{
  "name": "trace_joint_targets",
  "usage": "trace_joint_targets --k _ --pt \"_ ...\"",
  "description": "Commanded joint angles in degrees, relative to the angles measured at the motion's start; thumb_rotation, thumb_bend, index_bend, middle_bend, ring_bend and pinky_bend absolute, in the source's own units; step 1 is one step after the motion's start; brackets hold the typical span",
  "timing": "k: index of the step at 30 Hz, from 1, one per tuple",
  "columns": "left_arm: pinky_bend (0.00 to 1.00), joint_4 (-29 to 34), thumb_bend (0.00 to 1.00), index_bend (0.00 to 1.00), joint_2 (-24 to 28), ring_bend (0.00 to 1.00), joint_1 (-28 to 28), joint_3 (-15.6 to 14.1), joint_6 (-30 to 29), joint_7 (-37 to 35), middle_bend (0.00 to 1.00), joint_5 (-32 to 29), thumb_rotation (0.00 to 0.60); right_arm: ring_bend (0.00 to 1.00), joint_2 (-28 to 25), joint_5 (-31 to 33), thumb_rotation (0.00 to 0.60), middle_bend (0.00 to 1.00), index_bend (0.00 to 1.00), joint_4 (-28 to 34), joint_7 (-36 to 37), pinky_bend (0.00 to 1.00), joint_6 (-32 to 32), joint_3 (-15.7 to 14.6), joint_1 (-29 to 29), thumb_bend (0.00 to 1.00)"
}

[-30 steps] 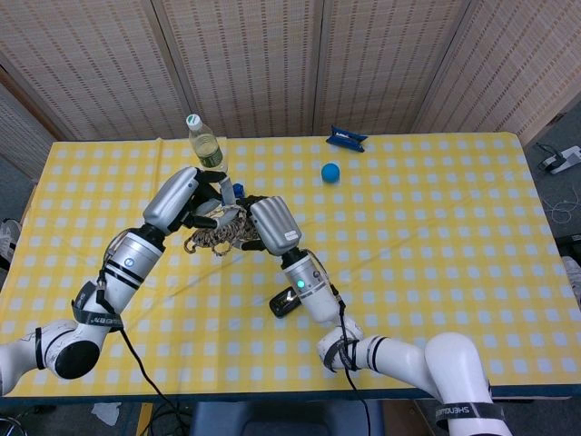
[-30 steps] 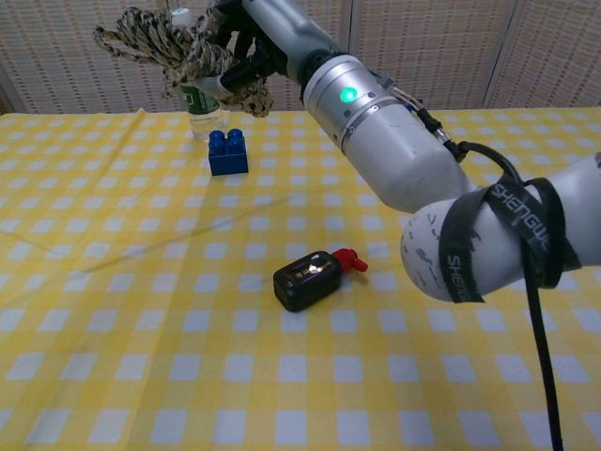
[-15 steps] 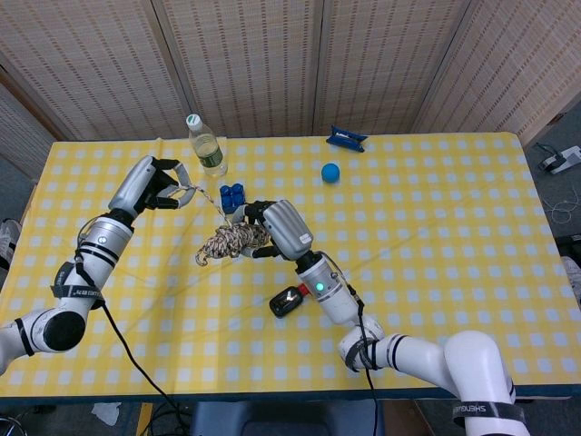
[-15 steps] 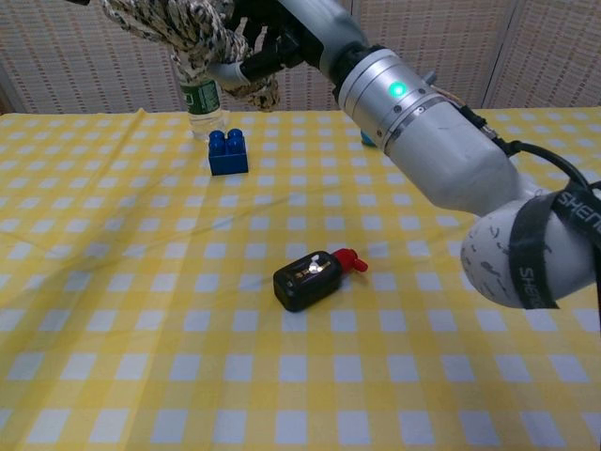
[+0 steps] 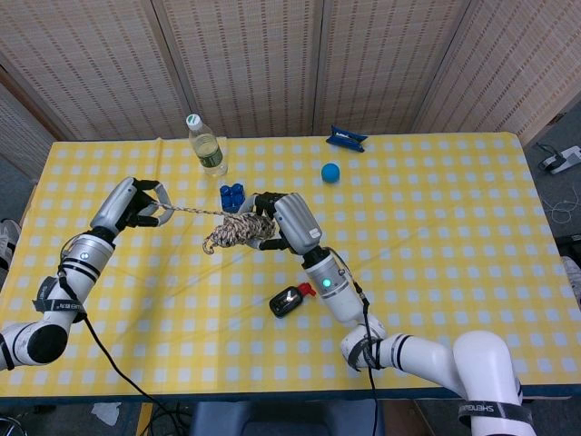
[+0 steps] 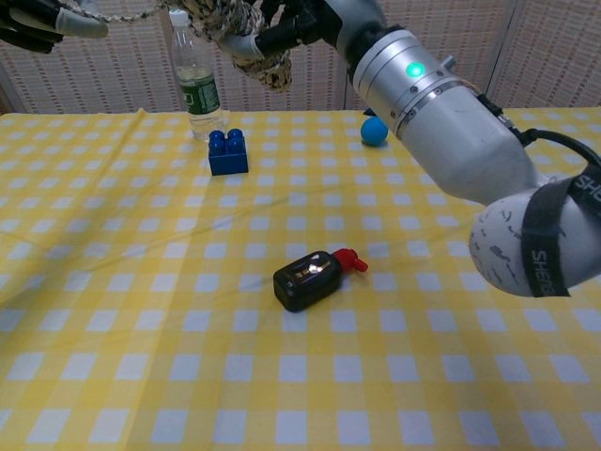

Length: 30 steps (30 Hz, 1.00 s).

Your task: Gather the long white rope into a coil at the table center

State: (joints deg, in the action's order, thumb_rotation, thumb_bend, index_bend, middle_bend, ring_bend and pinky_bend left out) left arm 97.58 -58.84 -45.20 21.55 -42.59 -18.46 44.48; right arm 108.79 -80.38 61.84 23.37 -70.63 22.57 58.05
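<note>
Near the back of the table (image 5: pixel 436 209) stands a clear bottle (image 5: pixel 207 143) with a white cap and a green label; yellowish drink fills its lower part. I cannot read the label. On my right arm a black strap says "SHENG". The rope (image 5: pixel 238 230) is whitish with dark flecks, bunched in loops. My right hand (image 5: pixel 283 221) grips the bunch up above the cloth. One thin strand runs tight to my left hand (image 5: pixel 134 204), which pinches its end.
</note>
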Motion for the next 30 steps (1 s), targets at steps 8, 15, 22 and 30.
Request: trace_joint_targets --k 8,15,22,30 --pt "0.88 1.39 0.36 0.43 3.76 0.66 1.11 -2.76 6.50 0.71 0.72 5.60 0.600 0.62 -0.56 0.40 0.600 0.73 0.87 1.00 -1.50 0.62 0.09 0.46 -0.23 0.35" --pt "0.47 0.42 0.36 0.08 3.17 0.23 3.60 -4.81 1.14 3.42 0.21 8.09 0.600 0.62 -2.66 0.76 0.600 0.73 0.87 2.96 -3.25 0.62 0.29 0.43 -1.22 0.35" --pt "0.45 -0.86 0.36 0.10 0.05 0.23 8.47 -8.19 -12.70 12.00 0.20 10.27 0.600 0.62 -6.69 0.99 0.600 0.73 0.87 7.17 -6.43 0.62 0.61 -0.43 -3.30 0.36" --pt "0.43 -2.64 0.36 0.16 -2.66 0.23 15.29 -12.59 -24.73 18.03 0.20 16.42 0.600 0.62 -11.86 1.79 0.600 0.73 0.87 13.12 -10.34 0.62 0.78 -1.69 -6.51 0.36"
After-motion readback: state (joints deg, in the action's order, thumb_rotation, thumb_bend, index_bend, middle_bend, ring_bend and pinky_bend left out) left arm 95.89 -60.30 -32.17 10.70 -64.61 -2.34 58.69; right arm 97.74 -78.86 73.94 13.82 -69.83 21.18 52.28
